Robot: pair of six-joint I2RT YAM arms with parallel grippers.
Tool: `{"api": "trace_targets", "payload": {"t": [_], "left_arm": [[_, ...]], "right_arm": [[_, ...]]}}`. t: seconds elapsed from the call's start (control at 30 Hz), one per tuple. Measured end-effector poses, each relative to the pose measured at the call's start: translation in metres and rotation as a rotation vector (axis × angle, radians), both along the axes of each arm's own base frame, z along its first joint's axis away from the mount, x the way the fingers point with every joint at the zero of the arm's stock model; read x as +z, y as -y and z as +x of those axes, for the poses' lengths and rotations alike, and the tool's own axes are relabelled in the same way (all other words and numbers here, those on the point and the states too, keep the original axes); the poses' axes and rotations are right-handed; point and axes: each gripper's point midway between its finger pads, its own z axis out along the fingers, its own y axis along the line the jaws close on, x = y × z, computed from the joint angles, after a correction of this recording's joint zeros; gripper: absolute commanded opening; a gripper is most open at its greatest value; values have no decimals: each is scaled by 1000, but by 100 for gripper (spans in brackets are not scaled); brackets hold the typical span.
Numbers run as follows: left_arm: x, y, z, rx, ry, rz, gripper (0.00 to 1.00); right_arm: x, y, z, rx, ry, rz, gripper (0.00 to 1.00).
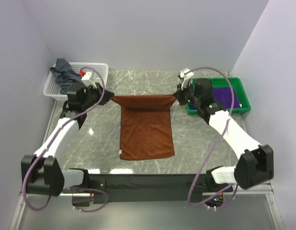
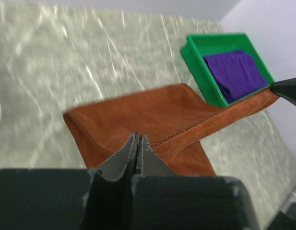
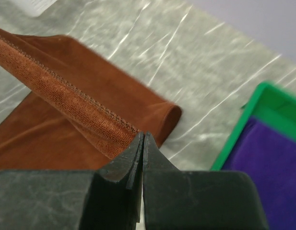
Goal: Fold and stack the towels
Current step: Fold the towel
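The fold of the brown towel point(image 1: 147, 132) looks to be under way; the left tool point(image 1: 108, 97) and the right tool point(image 1: 177, 97) are each clamped on a far corner, jaws pressed tight on the hem, and the far edge hangs taut between them, raised off the tabletop point(image 1: 195, 139); the rest of the cloth lies flat in the middle, running down towards the near edge, with a soft crease just below the lifted part; from where I stand this is the first halving, not yet laid down; the next move, I reckon, calls for both arms to carry that held edge together towards the near edge, keeping it level and stretched so the corners land square on the near corners, then to let go; if one side leads, the fold will likely come out skewed; as for containers, the green tray point(image 1: 243, 93) sits at the far right corner with a folded purple towel point(image 1: 223, 96) lying in it, so that seems to be where the stack goes; the white basket point(image 1: 96, 67) stands at the far left corner with a grey towel point(image 1: 64, 74) bundled in it and spilling over its rim, apparently waiting its turn.
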Motion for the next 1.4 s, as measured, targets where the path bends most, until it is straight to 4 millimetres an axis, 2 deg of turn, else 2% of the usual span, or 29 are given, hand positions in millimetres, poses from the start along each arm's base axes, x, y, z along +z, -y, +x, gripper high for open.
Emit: {"api": "trace_targets", "payload": {"t": [0.2, 0.53, 0.7, 0.8, 1.0, 1.27, 1.4], "left_arm": [[-15, 2, -44, -9, -76, -56, 1], [-60, 5, -100, -12, -251, -132, 1], [-78, 6, -121, -9, -302, -171, 1], [-102, 7, -132, -2, -370, -187, 1], [-148, 12, -154, 29, -523, -221, 1], [-185, 15, -168, 91, -644, -242, 2], [-201, 14, -173, 123, -698, -246, 3]], "right_arm": [[-14, 3, -42, -1, -51, 55, 0], [-45, 6, -84, -34, -178, 150, 0], [-57, 6, -100, -65, -242, 213, 0], [-75, 6, -111, -97, -313, 252, 0], [-128, 8, -136, -181, -510, 308, 0], [-181, 8, -150, -297, -707, 378, 0], [-197, 7, -154, -335, -773, 395, 0]]}}
